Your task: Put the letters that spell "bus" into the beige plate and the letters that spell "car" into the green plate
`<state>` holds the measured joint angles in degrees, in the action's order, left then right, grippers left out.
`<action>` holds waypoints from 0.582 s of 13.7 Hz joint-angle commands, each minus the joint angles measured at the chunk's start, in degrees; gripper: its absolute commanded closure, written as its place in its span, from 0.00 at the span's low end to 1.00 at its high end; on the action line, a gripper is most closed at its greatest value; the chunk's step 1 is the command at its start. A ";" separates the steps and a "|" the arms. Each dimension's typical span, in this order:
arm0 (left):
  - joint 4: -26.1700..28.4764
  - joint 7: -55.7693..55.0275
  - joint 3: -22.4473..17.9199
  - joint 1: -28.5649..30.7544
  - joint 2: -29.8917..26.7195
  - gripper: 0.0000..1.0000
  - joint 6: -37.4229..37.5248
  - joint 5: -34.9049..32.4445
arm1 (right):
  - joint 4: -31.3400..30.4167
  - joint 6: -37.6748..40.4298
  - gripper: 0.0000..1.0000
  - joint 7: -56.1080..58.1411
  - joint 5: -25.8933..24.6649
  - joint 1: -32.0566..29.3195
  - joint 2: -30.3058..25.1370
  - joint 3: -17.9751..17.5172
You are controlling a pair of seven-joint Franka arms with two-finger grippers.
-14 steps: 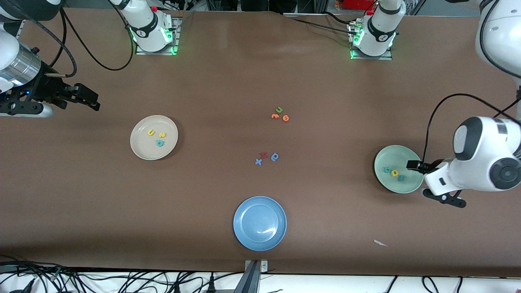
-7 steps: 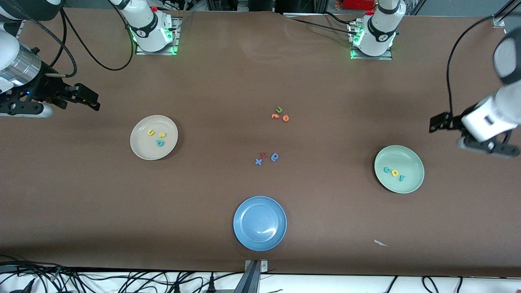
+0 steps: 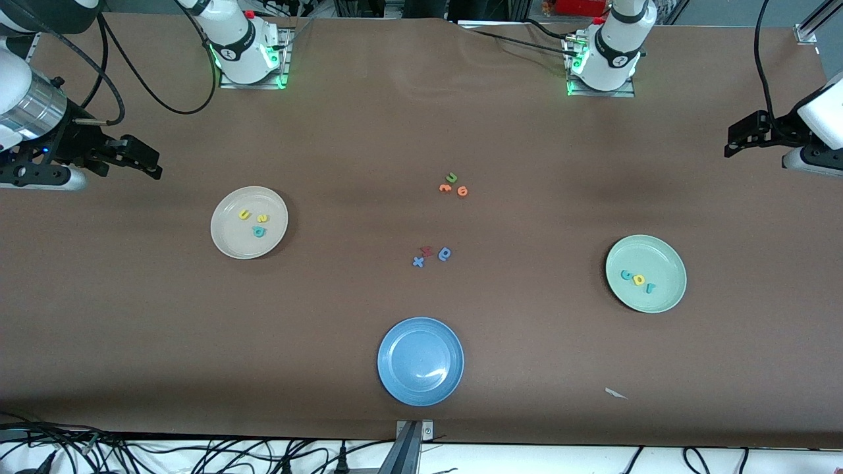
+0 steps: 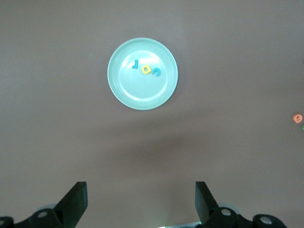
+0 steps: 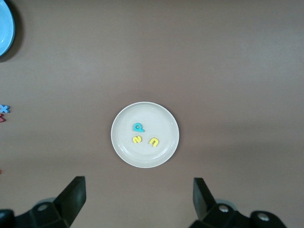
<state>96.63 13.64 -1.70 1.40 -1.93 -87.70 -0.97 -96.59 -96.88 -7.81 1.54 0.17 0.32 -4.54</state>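
Letters already sorted. Beige plate (image 3: 249,222) sits toward the right arm's end of the desk (image 3: 369,131), holding the "bus" letters: yellow u (image 3: 244,214), yellow s (image 3: 262,218), teal b (image 3: 259,231), close together, none touching the rim. Right wrist view shows the same three inside the plate.

Green plate (image 3: 646,273) sits toward the left arm's end, holding the "car" letters in a short row: teal c (image 3: 625,274), yellow a (image 3: 638,280), teal r (image 3: 651,288). Left wrist view confirms all three lie inside.

Blue plate (image 3: 421,361) lies nearest the front camera, mid-desk, nothing in it. Spare letters on the bare desk between the plates: green u (image 3: 451,177) with two orange letters (image 3: 454,190) just beside it; nearer the camera a blue x (image 3: 418,262), a red letter (image 3: 427,251) and a blue round-bowled letter (image 3: 445,253) in a cluster. Small white scrap (image 3: 616,394) on the desk nearer the camera than the green plate.

Left gripper (image 3: 741,135) is up in the air over bare desk at the left arm's end, jaws wide, holding nothing. Right gripper (image 3: 141,158) is over bare desk at the right arm's end, jaws wide, holding nothing.
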 commanded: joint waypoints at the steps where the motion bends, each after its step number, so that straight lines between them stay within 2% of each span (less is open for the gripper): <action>1: -2.58 -0.28 0.21 0.27 0.79 0.00 2.27 0.62 | 0.44 0.28 0.00 0.87 0.04 -0.08 -0.06 -0.11; 8: -2.85 -0.11 2.40 1.58 1.49 0.00 1.65 1.32 | 0.44 0.20 0.00 0.87 0.04 -0.08 -0.06 -0.11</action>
<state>95.88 13.64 -0.40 1.73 -1.66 -87.18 -0.97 -96.59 -96.88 -7.81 1.54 0.17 0.32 -4.54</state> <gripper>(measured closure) 0.000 0.000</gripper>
